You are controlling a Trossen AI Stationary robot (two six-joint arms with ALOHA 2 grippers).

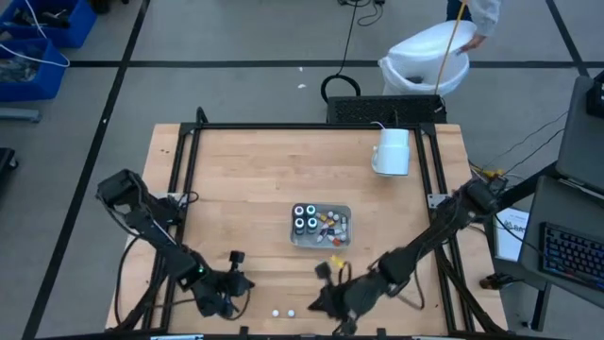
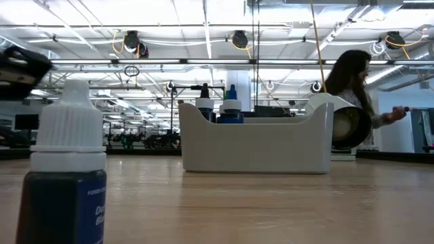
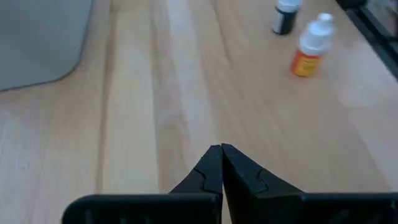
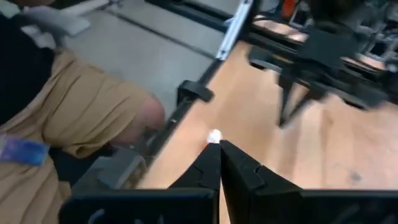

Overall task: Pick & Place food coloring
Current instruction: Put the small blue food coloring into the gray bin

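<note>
The left gripper [image 1: 234, 283] is held low over the near left of the table [image 1: 245, 179], its fingers closed on nothing. The right gripper [image 1: 326, 300] is held near the front edge, likewise closed and empty. Most food coloring bottles [image 1: 326, 225] are seen in the white tray [image 1: 321, 242] at mid-table; two small bottles [image 1: 283, 312] stand between the grippers at the near edge.

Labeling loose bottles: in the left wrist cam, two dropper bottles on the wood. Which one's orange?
The orange bottle, the one with the white cap fully in frame. The dark bottle beside it has a black body and is cut off by the picture's edge.
</note>
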